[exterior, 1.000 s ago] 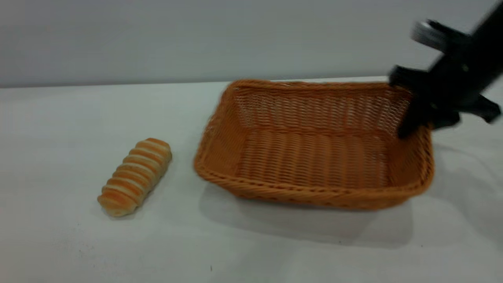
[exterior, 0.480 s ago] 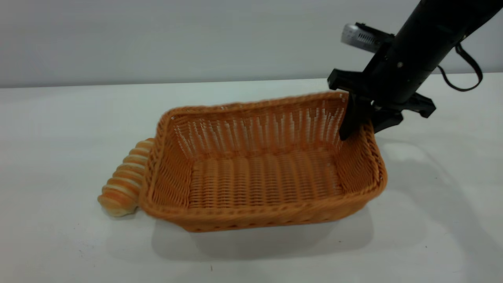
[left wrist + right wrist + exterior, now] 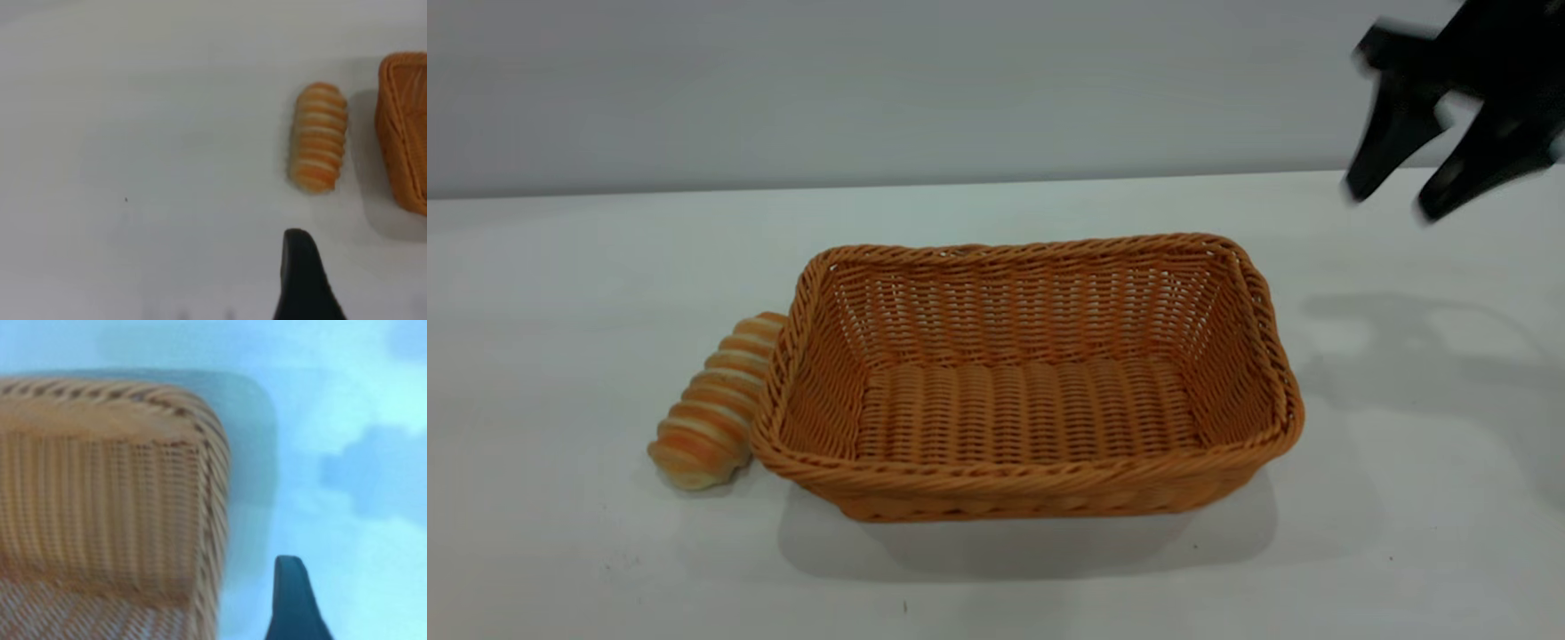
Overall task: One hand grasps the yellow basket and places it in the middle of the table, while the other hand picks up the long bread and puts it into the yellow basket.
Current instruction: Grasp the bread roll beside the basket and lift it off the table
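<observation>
The yellow basket (image 3: 1032,480) stands empty and upright on the middle of the table (image 3: 560,551). The long bread (image 3: 711,404) lies just left of it, its far end hidden behind the basket's left rim. My right gripper (image 3: 1392,203) is open and empty, raised above the table at the far right, well clear of the basket. The right wrist view shows one finger (image 3: 291,600) beside a basket corner (image 3: 113,487). My left gripper is outside the exterior view. Its wrist view shows one black finger (image 3: 301,267), apart from the bread (image 3: 319,137) and the basket's edge (image 3: 407,133).
A plain grey wall (image 3: 871,80) runs behind the table's far edge. Bare white tabletop lies left of the bread, in front of the basket and to its right, where the right arm's shadow (image 3: 1405,347) falls.
My right gripper carried the basket leftward from the right side to the middle, close to the bread. It then let go and rose up to the right. The bread has not moved.
</observation>
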Tool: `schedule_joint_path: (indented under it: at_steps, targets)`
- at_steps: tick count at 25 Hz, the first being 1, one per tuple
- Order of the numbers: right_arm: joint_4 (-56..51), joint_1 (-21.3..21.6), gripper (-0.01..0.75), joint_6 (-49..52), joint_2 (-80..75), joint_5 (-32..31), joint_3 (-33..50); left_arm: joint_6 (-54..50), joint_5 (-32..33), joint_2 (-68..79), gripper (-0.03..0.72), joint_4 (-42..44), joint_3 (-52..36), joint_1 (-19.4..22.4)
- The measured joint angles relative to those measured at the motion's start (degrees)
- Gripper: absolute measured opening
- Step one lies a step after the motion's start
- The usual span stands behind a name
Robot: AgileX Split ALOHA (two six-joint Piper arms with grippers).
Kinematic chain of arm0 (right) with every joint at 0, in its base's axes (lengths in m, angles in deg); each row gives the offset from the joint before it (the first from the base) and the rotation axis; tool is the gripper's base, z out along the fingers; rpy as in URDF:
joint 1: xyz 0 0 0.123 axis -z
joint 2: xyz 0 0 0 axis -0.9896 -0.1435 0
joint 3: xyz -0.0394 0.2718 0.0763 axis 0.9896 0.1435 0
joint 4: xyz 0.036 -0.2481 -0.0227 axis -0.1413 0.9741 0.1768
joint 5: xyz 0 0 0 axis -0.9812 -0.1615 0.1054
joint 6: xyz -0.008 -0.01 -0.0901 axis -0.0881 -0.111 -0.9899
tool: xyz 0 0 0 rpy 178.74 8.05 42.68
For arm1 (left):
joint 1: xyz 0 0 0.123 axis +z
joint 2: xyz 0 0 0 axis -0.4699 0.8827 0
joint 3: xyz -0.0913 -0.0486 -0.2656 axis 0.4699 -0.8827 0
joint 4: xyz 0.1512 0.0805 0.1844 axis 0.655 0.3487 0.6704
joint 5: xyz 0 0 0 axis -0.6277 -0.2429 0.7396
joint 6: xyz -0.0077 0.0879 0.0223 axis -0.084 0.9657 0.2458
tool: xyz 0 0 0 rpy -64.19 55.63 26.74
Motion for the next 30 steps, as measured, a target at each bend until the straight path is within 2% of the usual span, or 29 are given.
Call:
schedule_joint_path:
  at_steps: [3, 7, 11, 15, 21, 26, 30]
  targets:
    - [7.51, -0.69, 0.516, 0.2, 5.46, -3.22, 0.0, -1.62, -0.3, 5.86, 0.49, -0.45, 1.05, 0.0]
    - [19.15, -3.73, 0.509, 5.66, 12.29, -6.79, 0.73, -2.24, -1.12, 18.21, 0.49, -2.47, 3.07, 0.0]
    - [26.6, -6.4, 0.509, 11.15, 21.13, -6.62, 7.3, -2.29, -5.43, 31.78, 0.49, -2.77, 4.45, 0.0]
    - [27.56, -6.95, 0.509, 12.07, 28.91, -5.94, 13.8, -0.25, -13.63, 43.86, 0.49, -4.01, 4.86, 0.0]
    - [27.55, -7.21, 0.509, 12.36, 33.89, -5.08, 15.0, 12.81, -25.69, 59.34, 0.49, -13.03, 5.97, -2.26]
    - [27.5, -7.21, 0.509, 12.36, 34.1, -5.02, 15.0, 21.85, -30.99, 70.82, 0.49, -18.93, 9.42, -5.1]
    - [27.44, -7.21, 0.509, 12.38, 34.1, -5.02, 15.04, 24.86, -33.2, 78.46, 0.49, -21.21, 13.01, -5.5]
